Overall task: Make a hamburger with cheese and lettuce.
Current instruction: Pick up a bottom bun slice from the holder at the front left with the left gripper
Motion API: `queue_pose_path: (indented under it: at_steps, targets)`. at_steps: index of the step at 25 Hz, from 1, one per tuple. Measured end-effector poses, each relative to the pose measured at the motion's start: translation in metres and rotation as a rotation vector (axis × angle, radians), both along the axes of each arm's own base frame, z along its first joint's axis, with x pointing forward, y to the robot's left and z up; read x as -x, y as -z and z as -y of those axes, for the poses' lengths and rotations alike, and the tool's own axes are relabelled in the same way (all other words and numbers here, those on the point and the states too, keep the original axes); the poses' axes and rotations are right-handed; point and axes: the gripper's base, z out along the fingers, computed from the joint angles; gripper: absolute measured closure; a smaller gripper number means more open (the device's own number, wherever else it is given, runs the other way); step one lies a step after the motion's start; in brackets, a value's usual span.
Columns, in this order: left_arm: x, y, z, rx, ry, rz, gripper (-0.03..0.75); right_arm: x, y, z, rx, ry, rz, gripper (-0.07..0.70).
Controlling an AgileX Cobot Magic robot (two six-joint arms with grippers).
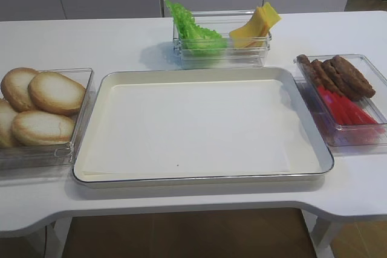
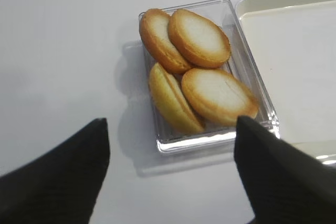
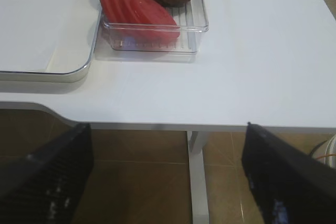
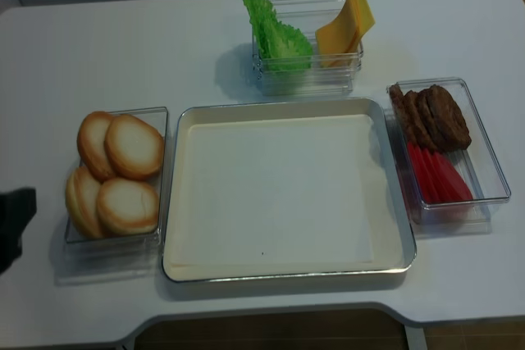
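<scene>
Left gripper (image 2: 170, 171): jaws spread wide, empty, hovering near round golden-rimmed bun halves (image 2: 198, 38).
Right gripper (image 3: 168, 174): gaping, empty.
Handling: probably light, squashy; pinch rim gently.

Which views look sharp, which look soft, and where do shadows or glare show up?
The exterior high view is sharp and evenly lit; the tray throws a soft shadow toward the front table edge. The right wrist view is slightly soft, with the right claw a dark blur. In the left wrist view the left claw is blurred, the bun halves fairly clear, and their clear container glints at its rim.
</scene>
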Motion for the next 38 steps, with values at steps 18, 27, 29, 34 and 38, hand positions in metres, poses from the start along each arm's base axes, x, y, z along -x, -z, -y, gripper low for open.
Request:
queue_pose_path:
  at_steps: [18, 27, 29, 34, 38]
  targets:
    - [-0.168, 0.011, -0.002, 0.124, -0.070, -0.338, 0.166, 0.000, 0.000, 0.000, 0.000, 0.000, 0.000, -0.064]
    - [-0.197, 0.051, -0.039, 0.284, -0.122, -0.481, 0.166, 0.000, 0.000, 0.000, 0.000, 0.000, 0.000, -0.064]
    - [-0.199, 0.055, -0.044, 0.292, -0.125, -0.479, 0.166, 0.000, 0.000, 0.000, 0.000, 0.000, 0.000, -0.064]
    - [-0.209, 0.069, -0.047, 0.301, -0.088, -0.490, 0.166, 0.000, 0.000, 0.000, 0.000, 0.000, 0.000, -0.064]
    - [-0.218, 0.080, -0.046, 0.324, -0.060, -0.496, 0.166, 0.000, 0.000, 0.000, 0.000, 0.000, 0.000, -0.064]
